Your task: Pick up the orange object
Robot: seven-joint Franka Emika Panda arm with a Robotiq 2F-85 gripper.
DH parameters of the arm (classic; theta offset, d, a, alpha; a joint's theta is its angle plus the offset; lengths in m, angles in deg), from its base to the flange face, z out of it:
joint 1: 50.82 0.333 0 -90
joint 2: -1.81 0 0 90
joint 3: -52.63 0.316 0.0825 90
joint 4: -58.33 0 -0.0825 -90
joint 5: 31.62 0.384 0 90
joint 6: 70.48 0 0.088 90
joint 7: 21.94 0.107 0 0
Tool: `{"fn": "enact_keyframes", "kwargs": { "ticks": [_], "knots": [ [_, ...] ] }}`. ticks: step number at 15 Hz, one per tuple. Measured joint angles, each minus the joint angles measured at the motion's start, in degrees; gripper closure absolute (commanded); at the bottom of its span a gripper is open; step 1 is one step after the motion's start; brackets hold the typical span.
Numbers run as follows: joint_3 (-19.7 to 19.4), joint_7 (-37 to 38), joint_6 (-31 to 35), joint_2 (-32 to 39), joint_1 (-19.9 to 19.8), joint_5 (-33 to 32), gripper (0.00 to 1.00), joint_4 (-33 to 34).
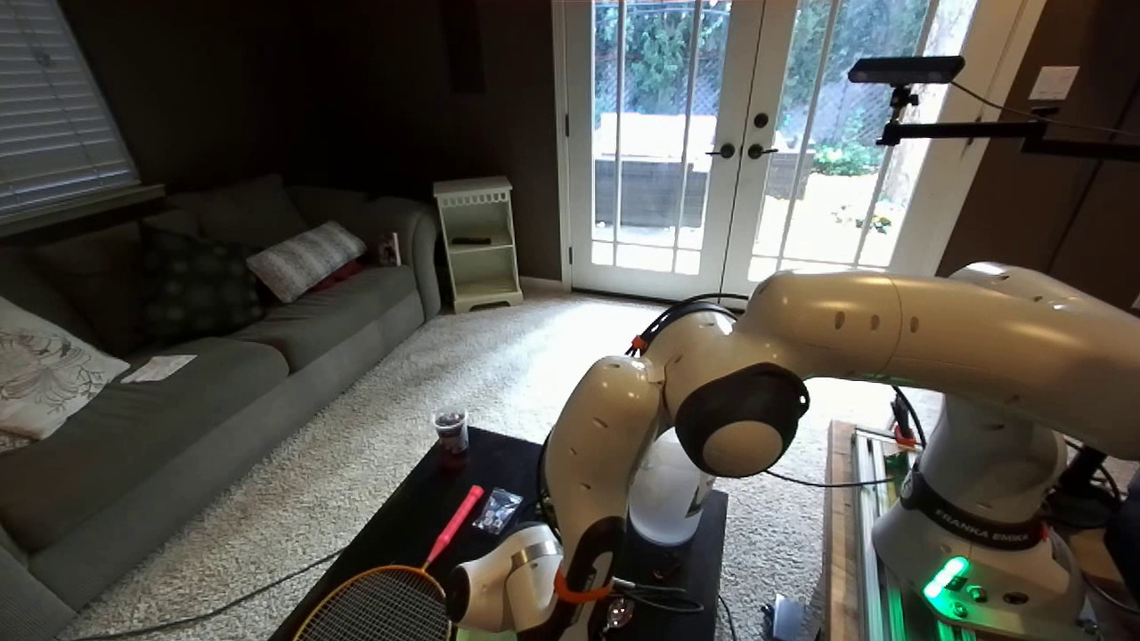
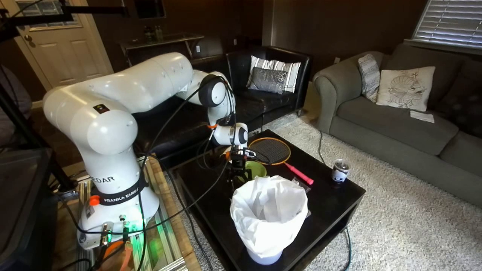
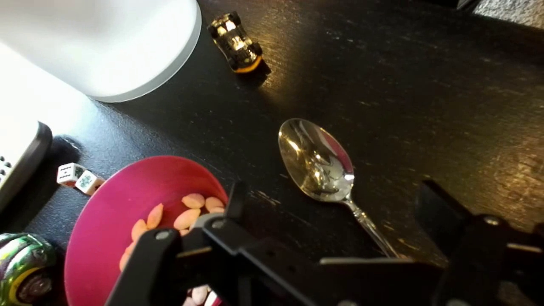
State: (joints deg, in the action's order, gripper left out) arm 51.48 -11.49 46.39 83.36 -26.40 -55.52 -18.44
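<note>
No round reddish-orange ball-like thing shows clearly in any view; the orange object is hidden or out of view. My gripper [image 3: 335, 204] is open and empty, fingers wide apart, pointing down at the dark table. A silver spoon [image 3: 316, 165] lies below, its handle running between the fingers. A pinkish-red bowl [image 3: 97, 225] of pale nuts is beside the left finger, which partly covers it. A dark toy car [image 3: 236, 42] with an orange end lies beyond the spoon. In an exterior view my gripper [image 2: 241, 176] is low over the table, in front of a green bowl [image 2: 259, 168].
A white-lined bin [image 2: 269, 210] stands on the table, near the toy car in the wrist view [image 3: 140, 59]. Two dice [image 3: 70, 173] and a shiny green object [image 3: 25, 265] lie by the red bowl. A racket [image 2: 273, 151] and a cup [image 2: 340, 171] are on the table.
</note>
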Motion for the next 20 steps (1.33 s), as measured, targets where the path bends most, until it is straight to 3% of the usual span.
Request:
{"fn": "enact_keyframes", "kwargs": {
  "ticks": [13, 20],
  "knots": [
    [-0.9, 3.2, -5.3, -13.2, 0.4, 0.0, 0.00, -15.9],
    [-1.0, 5.9, 0.8, -18.6, 0.2, -0.1, 0.00, -24.2]
  ]
}}
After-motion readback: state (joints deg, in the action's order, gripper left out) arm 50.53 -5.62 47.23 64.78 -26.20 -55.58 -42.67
